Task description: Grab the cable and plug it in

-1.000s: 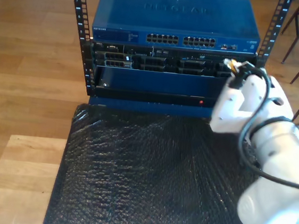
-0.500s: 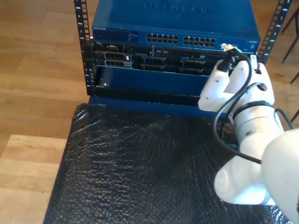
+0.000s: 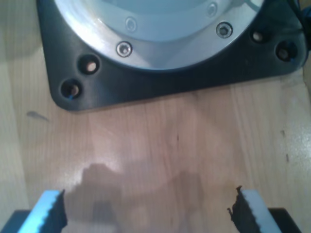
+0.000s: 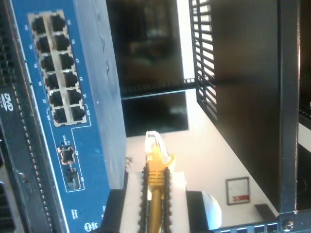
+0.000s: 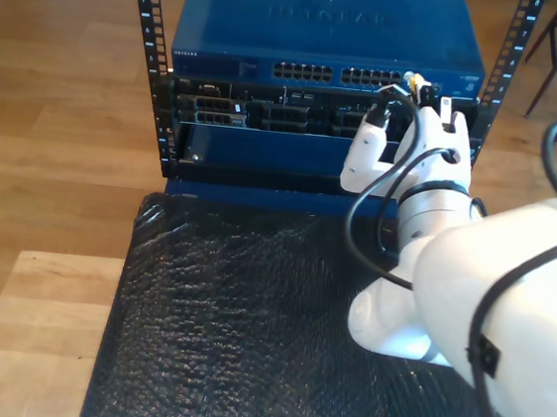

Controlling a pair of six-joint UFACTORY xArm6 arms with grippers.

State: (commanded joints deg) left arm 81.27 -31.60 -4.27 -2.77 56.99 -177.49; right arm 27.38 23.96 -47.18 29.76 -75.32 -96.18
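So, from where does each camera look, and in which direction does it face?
Exterior view: above the padded table, facing the rack; white arm shows.
First wrist view: faces down at wood and a black base plate; my first gripper is open.
Second wrist view: faces the blue switch; my second gripper holds the cable.
Shared: switch, cable.

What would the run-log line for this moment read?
stage: approaching port | my second gripper: shut on cable, plug near blue switch | my first gripper: open, idle | plugged: no
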